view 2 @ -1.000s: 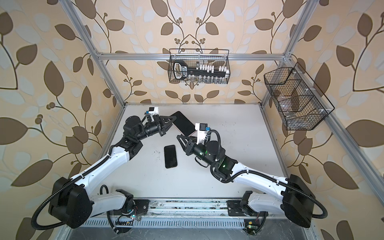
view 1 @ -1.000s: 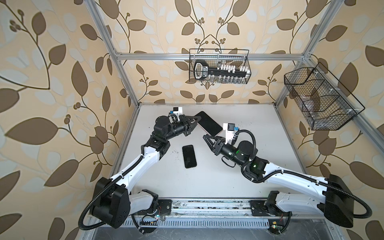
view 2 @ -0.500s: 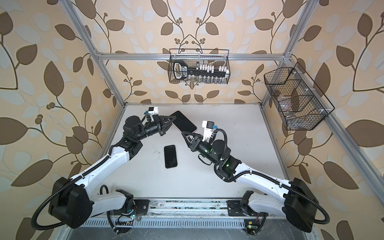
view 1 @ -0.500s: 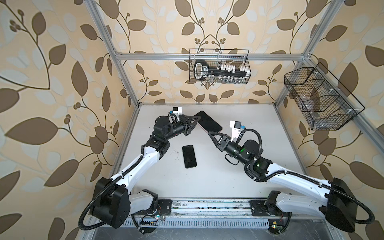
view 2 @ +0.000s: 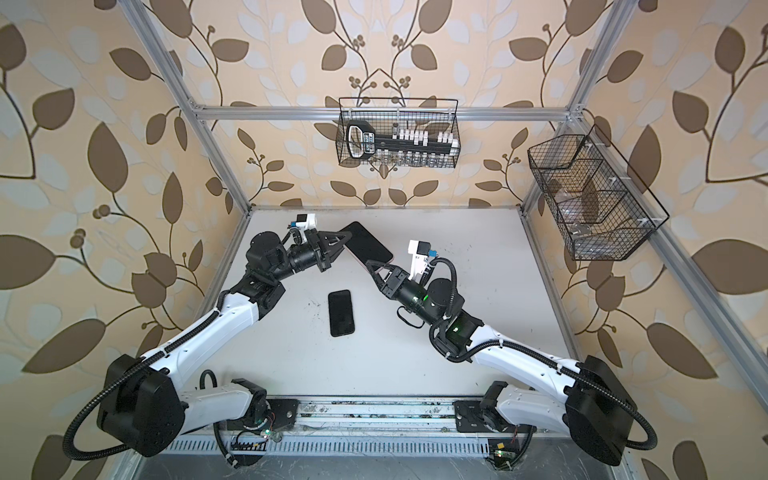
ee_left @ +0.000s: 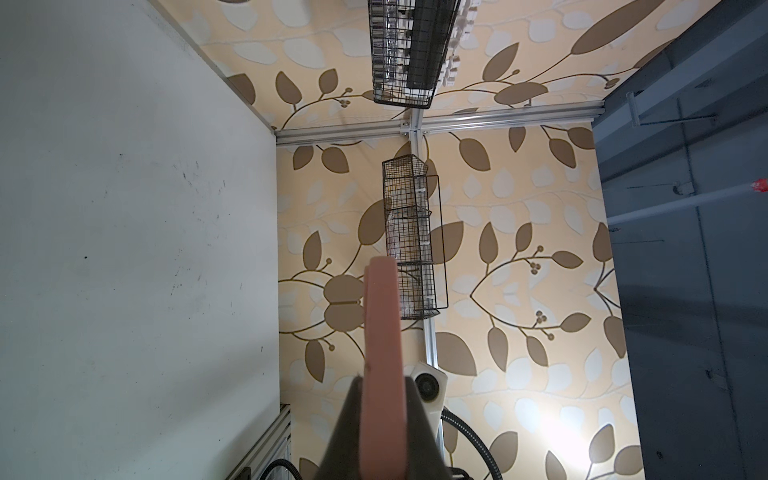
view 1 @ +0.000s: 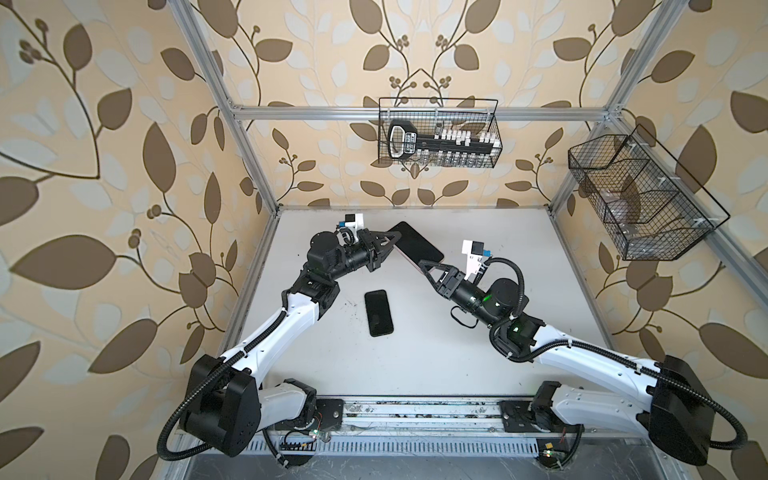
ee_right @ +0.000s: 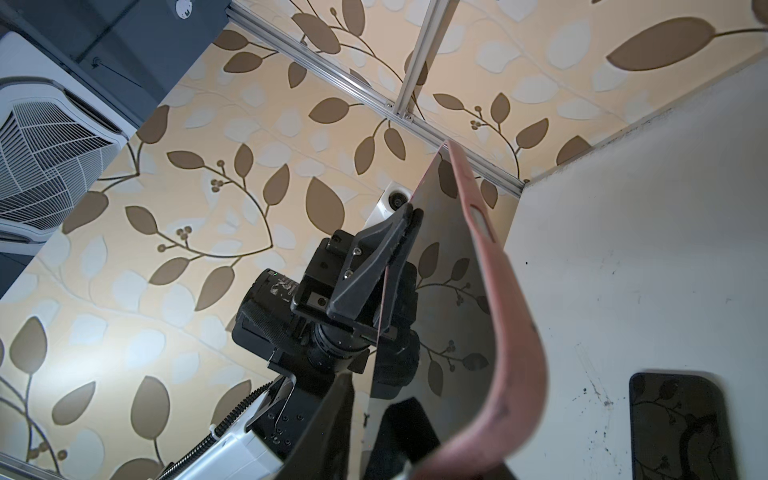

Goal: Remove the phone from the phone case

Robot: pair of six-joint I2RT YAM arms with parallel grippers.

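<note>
The phone (view 1: 415, 247) (view 2: 368, 245), dark glossy screen up, hangs above the table's back middle in a pink phone case (ee_right: 515, 332). My left gripper (view 1: 397, 239) (view 2: 347, 239) is shut on one side edge of the cased phone. In the left wrist view the pink case (ee_left: 382, 324) runs edge-on between its dark fingers. My right gripper (view 1: 424, 264) (view 2: 371, 265) is part open at the case's near end. In the right wrist view that end curves away from the mirror-like screen (ee_right: 449, 270). How the right fingers sit around it is partly hidden.
A second black phone (view 1: 378, 313) (view 2: 341, 312) (ee_right: 677, 428) lies flat on the white table (view 1: 519, 353) below the held one. A wire basket (view 1: 440, 133) hangs on the back wall and another wire basket (view 1: 640, 199) on the right wall.
My right wrist has swung to the right and a little back while its fingertips stayed at the phone's near end. The left arm and the phone on the table have not moved.
</note>
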